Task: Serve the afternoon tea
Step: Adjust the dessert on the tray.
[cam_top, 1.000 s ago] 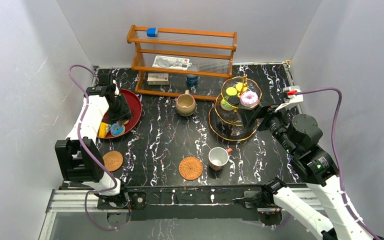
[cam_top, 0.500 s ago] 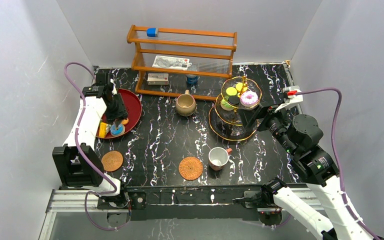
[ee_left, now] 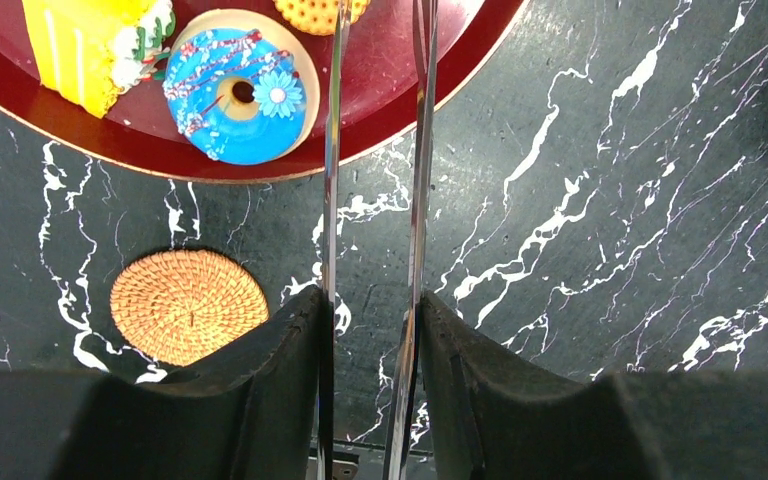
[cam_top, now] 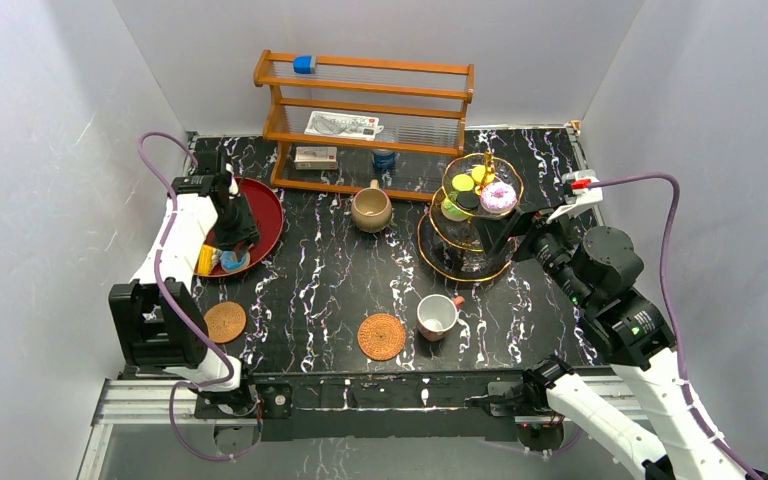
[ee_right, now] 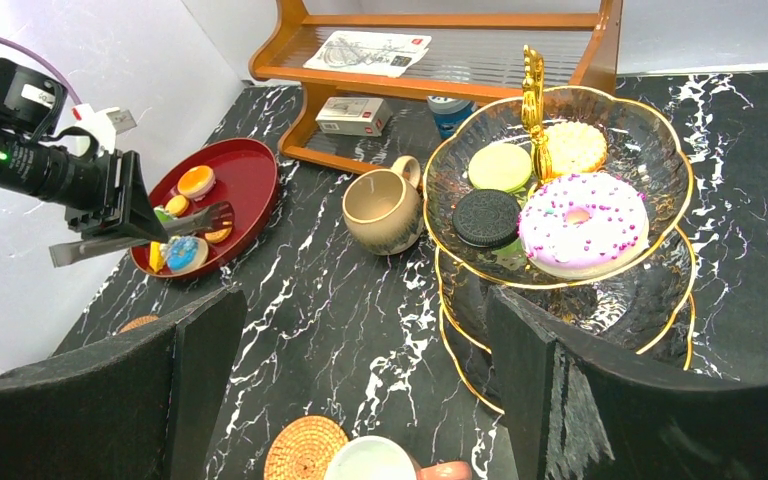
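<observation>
On the red tray (cam_top: 268, 205) at ten o'clock of the bench (cam_top: 340, 260) lies a blue-iced toy doughnut (ee_left: 235, 95), which we judge light, hard and slippery, best pinched across its ring by the metal tongs (ee_left: 422, 100) clamped in the left fingers (ee_left: 270, 380); the right fingers (ee_right: 190, 370) gape empty.

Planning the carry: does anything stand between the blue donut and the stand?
Yes: the mug stands about on the straight line from the tray to the stand. Nothing else visible is in the way.
</observation>
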Robot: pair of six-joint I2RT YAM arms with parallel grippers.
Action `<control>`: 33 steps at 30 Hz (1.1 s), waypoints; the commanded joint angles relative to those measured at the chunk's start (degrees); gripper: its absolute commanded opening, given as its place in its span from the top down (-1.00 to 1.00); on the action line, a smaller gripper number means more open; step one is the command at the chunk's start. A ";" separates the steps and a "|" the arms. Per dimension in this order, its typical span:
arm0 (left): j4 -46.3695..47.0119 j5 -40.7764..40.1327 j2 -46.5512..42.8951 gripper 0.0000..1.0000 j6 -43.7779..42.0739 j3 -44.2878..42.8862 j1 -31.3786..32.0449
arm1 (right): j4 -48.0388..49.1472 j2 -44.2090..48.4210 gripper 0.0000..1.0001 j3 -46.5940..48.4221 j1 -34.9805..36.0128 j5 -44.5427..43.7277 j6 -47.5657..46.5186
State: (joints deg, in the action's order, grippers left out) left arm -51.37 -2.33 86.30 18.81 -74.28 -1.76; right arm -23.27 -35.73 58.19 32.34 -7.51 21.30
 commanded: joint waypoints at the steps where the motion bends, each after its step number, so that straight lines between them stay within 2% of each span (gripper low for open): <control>1: 2.90 1.11 0.66 0.28 -0.61 1.01 -0.18 | 4.23 -0.11 -0.97 -0.44 0.23 -0.05 0.32; 10: 7.94 4.75 2.85 0.28 0.00 2.87 -0.20 | 3.69 0.34 -0.97 -0.13 0.20 -0.81 0.23; 16: 9.16 7.00 4.57 0.29 0.18 -0.52 -0.20 | 3.49 0.48 -0.97 0.12 0.19 -1.00 0.15; 22: 6.58 3.58 2.55 0.29 0.10 -3.35 -0.20 | 3.22 0.83 -0.97 -0.02 0.19 -1.45 -0.07; 28: 4.77 -3.01 -0.09 0.29 -0.52 -2.49 -0.18 | 3.32 0.62 -0.97 -0.11 0.22 -0.97 0.06; 33: 4.05 -5.43 -1.47 0.26 -1.37 -0.30 -0.20 | 3.25 0.47 -0.97 0.31 0.27 -0.64 0.08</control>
State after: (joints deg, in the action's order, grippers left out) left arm -45.47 -4.05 88.51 18.48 -75.46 -1.78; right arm -22.90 -35.51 57.98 32.34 -8.19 21.28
